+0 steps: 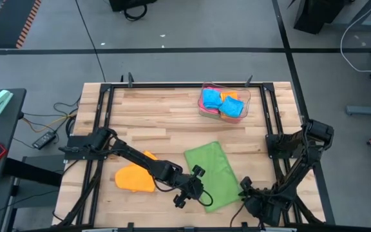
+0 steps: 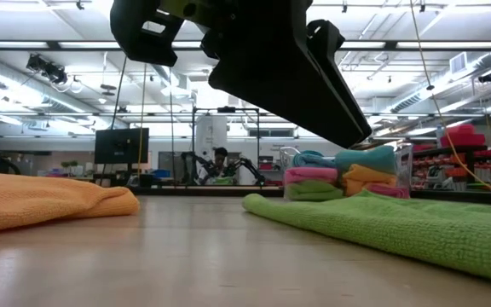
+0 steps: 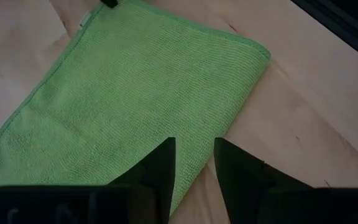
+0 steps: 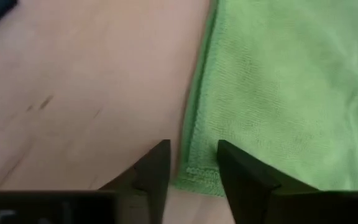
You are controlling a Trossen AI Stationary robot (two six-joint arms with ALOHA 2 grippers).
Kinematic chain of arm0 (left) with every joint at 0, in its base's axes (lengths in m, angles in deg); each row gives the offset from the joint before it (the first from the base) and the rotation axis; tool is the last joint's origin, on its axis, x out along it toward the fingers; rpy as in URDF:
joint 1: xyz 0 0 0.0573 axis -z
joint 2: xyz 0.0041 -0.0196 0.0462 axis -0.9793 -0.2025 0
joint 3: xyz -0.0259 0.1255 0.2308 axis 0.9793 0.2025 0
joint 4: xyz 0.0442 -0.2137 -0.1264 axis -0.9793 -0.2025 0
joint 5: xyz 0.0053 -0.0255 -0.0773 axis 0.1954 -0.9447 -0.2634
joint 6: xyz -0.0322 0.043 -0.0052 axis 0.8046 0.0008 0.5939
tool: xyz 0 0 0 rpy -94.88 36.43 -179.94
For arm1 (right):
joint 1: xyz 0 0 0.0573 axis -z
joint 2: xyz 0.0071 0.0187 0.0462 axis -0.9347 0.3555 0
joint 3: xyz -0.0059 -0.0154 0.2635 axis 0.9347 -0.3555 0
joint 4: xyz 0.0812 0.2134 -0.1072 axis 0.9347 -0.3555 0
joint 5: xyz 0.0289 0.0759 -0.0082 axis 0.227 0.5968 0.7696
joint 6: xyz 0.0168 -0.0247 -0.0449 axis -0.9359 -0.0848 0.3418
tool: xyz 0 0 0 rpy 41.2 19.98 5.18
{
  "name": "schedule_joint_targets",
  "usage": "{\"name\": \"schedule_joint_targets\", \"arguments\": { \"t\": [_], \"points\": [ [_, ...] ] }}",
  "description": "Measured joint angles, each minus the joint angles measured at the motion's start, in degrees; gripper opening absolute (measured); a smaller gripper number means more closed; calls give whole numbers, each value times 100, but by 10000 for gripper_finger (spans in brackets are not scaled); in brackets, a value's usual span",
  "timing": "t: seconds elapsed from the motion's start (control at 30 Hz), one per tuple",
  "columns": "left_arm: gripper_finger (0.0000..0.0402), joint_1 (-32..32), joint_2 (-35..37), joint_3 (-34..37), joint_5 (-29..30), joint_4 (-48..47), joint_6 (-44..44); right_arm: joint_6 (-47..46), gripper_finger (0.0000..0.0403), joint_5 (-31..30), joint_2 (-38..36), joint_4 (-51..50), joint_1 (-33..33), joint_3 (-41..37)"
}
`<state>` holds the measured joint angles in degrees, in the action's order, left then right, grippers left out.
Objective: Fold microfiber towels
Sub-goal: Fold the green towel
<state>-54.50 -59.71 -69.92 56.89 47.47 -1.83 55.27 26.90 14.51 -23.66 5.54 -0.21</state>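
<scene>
A green microfiber towel (image 1: 212, 175) lies folded flat on the wooden table, near its front. My left gripper (image 1: 193, 193) hangs open above the towel's left long edge (image 3: 229, 118), close to the near corner; the low view shows it clear of the cloth. My right gripper (image 1: 243, 188) is open and low at the towel's near right corner (image 4: 197, 180), one finger on each side of it. An orange towel (image 1: 134, 178) lies bunched to the left. More folded towels fill a clear tray (image 1: 224, 103) at the far right. My right gripper comes slanting down with its fingers (image 4: 157, 168) on either side of the green towel's layered corner (image 4: 194, 177), which lies flat on the table. I cannot tell whether the fingers touch the cloth.
The clear tray (image 2: 403, 166) with stacked blue, pink, orange and green towels stands at the far right of the table. Black frame rails (image 1: 105, 109) run along the table's left and right sides. Bare wood lies between the towels and the tray.
</scene>
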Motion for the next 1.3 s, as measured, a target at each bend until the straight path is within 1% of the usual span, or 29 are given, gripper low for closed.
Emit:
{"name": "schedule_joint_targets", "arguments": {
  "t": [0.2,0.27,0.4,0.5,0.8,1.0,1.07,1.2,1.3],
  "points": [
    [112,61,9,0,2,-35,-18,-179,31,231,2,156,0,-107],
    [109,113,15,0,0,-76,-20,-249,10,233,7,186,0,-113],
    [106,195,19,0,-2,-127,-22,-407,6,238,17,160,5,-3],
    [105,234,26,0,-4,-212,-22,-462,5,357,13,131,25,149],
    [105,298,28,2,0,-229,-22,-934,4,467,-384,143,221,400],
    [103,342,33,2,-1,-285,-20,-1452,3,877,-450,100,593,431],
    [103,343,35,2,-2,-378,-21,-1602,3,884,-450,-14,711,431],
    [103,369,142,4,-2,-484,-24,-1611,3,913,-538,-44,898,431],
    [103,395,219,4,0,-618,-209,-1616,3,917,-710,-231,1064,431]
  ]
}}
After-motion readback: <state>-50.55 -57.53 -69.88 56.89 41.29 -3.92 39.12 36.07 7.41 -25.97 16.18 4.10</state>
